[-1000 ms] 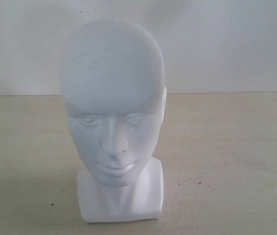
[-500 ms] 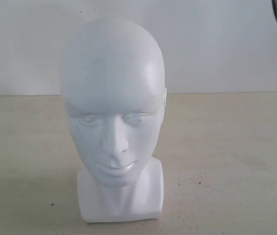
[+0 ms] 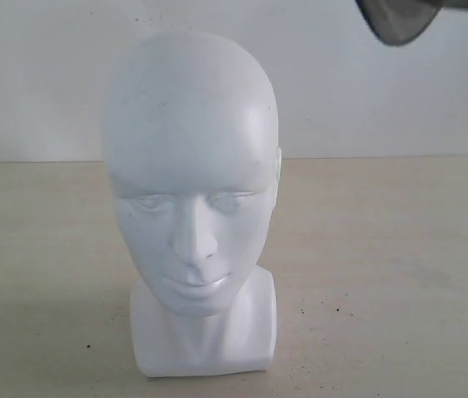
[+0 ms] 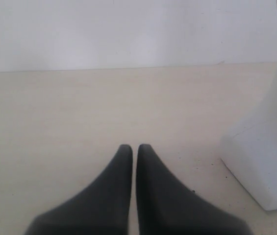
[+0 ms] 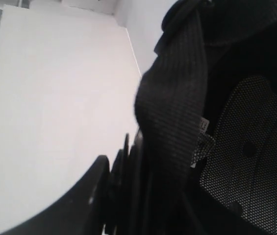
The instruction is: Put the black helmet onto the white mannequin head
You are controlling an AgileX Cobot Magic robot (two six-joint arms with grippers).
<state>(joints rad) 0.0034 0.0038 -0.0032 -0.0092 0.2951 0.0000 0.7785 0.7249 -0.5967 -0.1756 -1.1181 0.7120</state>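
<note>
Rim of the black helmet (image 3: 395, 21) sits clamped in the right claw (image 5: 128, 161), high above and right of the white mannequin head (image 3: 190, 166), well apart. The left claw (image 4: 134, 147), pressed together and empty, is held level well above the tabletop (image 4: 55, 112), short of the head.

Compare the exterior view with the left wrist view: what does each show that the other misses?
Only the exterior view shows the face and bare crown of the white mannequin head, plus a dark tinted edge of the black helmet in the upper right corner, higher than the head and off to its side. Only the left wrist view shows the left gripper, jaws together and empty, short of the head. Both show the mannequin head, the beige table and the white wall.
</note>
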